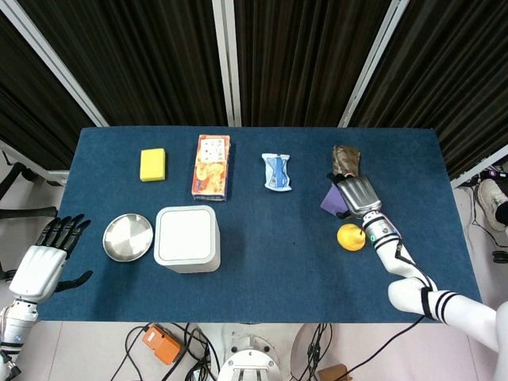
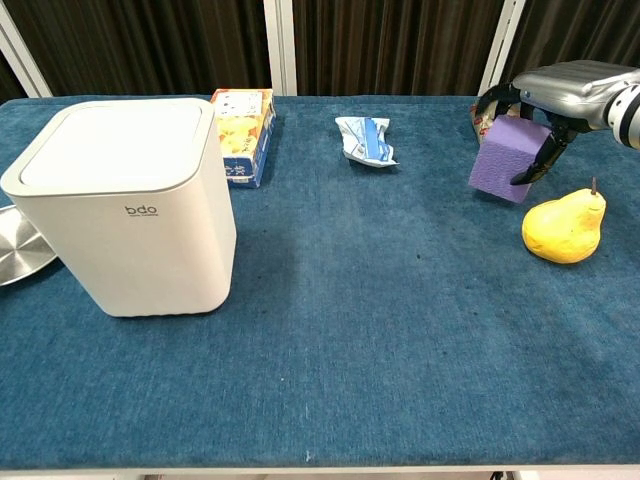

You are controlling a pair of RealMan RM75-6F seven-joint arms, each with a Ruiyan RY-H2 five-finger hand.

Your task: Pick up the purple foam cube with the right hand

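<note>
The purple foam cube point(image 2: 508, 156) hangs tilted just above the blue cloth at the right, held from the right side by my right hand point(image 2: 560, 88). In the head view the cube point(image 1: 331, 198) shows as a purple corner beside the silver right hand point(image 1: 356, 194), just below the brown snack packet. My left hand point(image 1: 46, 259) hovers off the table's left edge with its fingers spread and nothing in it.
A yellow pear point(image 2: 565, 228) lies close to the right of the cube. A brown packet point(image 1: 345, 160), a blue-white wrapper point(image 2: 366, 139), an orange box point(image 1: 211, 165) and a yellow sponge point(image 1: 152, 164) line the back. A white bin point(image 2: 124, 204) and steel plate point(image 1: 128, 236) stand at left.
</note>
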